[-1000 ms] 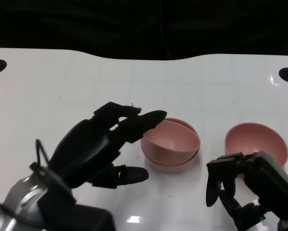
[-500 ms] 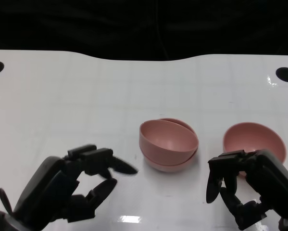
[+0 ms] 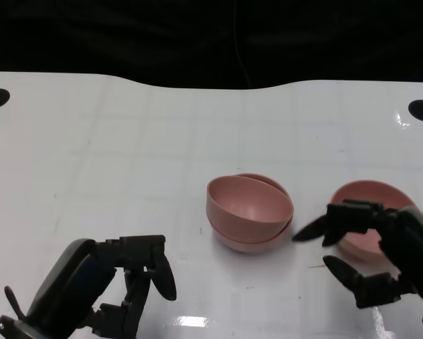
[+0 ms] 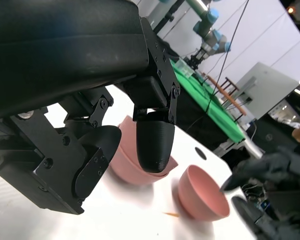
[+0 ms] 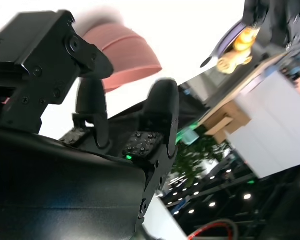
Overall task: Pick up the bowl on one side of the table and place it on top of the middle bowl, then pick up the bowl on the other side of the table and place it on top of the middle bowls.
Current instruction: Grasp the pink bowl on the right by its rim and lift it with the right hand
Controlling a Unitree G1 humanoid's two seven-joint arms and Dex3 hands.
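- Bowl (image 3: 372, 215) on your right side is sitting upright on the white table (image 3: 126, 141), well apart from the table's edge and just beside the middle stack; it is the one piece not yet placed
- Stacked bowls (image 3: 250, 212) are resting at the table's middle, one nested in the other with the upper one sitting slightly tilted, so the first half of the task looks done
- Your right hand (image 3: 370, 251) is now reaching over the near rim of the right bowl with its fingers spread apart and holding nothing; a second ago it was hanging lower and nearer you, fingers pointing down
- That shift is telling you the second pick is beginning, though I cannot tell whether any fingertip is touching the bowl yet
- Your left hand (image 3: 116, 282) is now lying low at the near left, empty, fingers curled closed; a second ago it was stretched out to the stack's rim, so it has released and pulled back
- In the left wrist view the right bowl (image 4: 202, 192) is showing clear of the stack, leaving room for a grasp
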